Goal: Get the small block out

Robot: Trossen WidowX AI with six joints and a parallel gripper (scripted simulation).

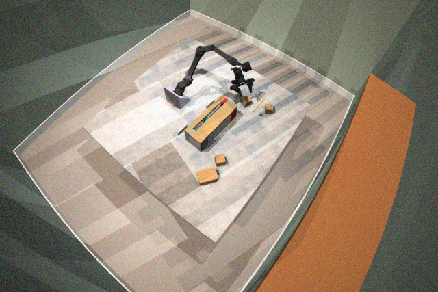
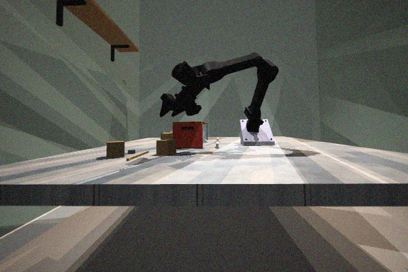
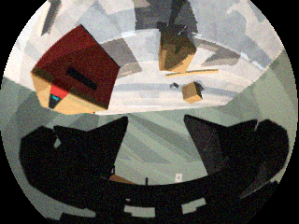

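Observation:
The long box (image 1: 216, 122) (image 2: 187, 137) (image 3: 81, 63) has a tan wooden top and a dark red end panel with a black slot. A small teal patch (image 1: 207, 118) (image 3: 55, 98) shows in the opening along its top; I cannot tell for sure that it is the block. The shelf and the box's clear front are not readable. My gripper (image 1: 246, 93) (image 2: 166, 116) (image 3: 156, 119) is open and empty. It hangs in the air beyond the red end, higher than the box top, with its fingers pointing down at a slant.
A wooden cube (image 1: 246, 101) (image 2: 166, 147) (image 3: 177, 55) stands near the red end. Another cube (image 1: 269, 108) (image 2: 115, 149) (image 3: 192, 92), a thin stick (image 1: 258, 104) (image 2: 138, 155) and a small dark piece (image 1: 261, 113) lie farther out. Two wooden blocks (image 1: 220, 159) (image 1: 207, 176) lie past the grey end.

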